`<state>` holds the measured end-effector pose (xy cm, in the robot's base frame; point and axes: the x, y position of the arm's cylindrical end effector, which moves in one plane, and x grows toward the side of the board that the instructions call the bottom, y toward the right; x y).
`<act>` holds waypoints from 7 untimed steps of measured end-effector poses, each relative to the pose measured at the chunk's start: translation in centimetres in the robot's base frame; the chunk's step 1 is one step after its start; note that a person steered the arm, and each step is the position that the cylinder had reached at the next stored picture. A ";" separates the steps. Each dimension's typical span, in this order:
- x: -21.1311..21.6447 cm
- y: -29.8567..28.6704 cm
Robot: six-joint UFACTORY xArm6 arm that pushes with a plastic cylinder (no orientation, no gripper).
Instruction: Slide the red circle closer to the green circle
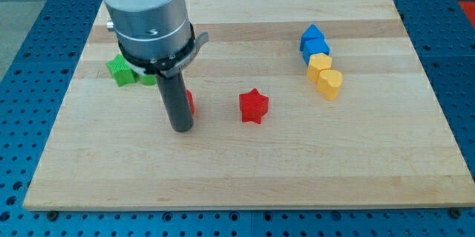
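One red block (190, 102) touches my tip (182, 128), mid-board, far from edges.

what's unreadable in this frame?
All camera view:
- Red block: only a sliver shows behind the rod; shape unreadable.
- Green block beside the green star: mostly under the arm housing; shape unclear.
- My tip: contact with the red block cannot be judged.

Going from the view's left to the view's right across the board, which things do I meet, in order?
green star → green block → my tip, with a red block mostly hidden just behind the rod → red star → the blue blocks and yellow blocks, stacked in one column, so unordered.
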<state>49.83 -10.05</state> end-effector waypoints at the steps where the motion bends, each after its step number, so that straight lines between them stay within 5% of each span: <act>1: -1.7 0.0; 7: -7.4 3.3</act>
<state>42.44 -6.77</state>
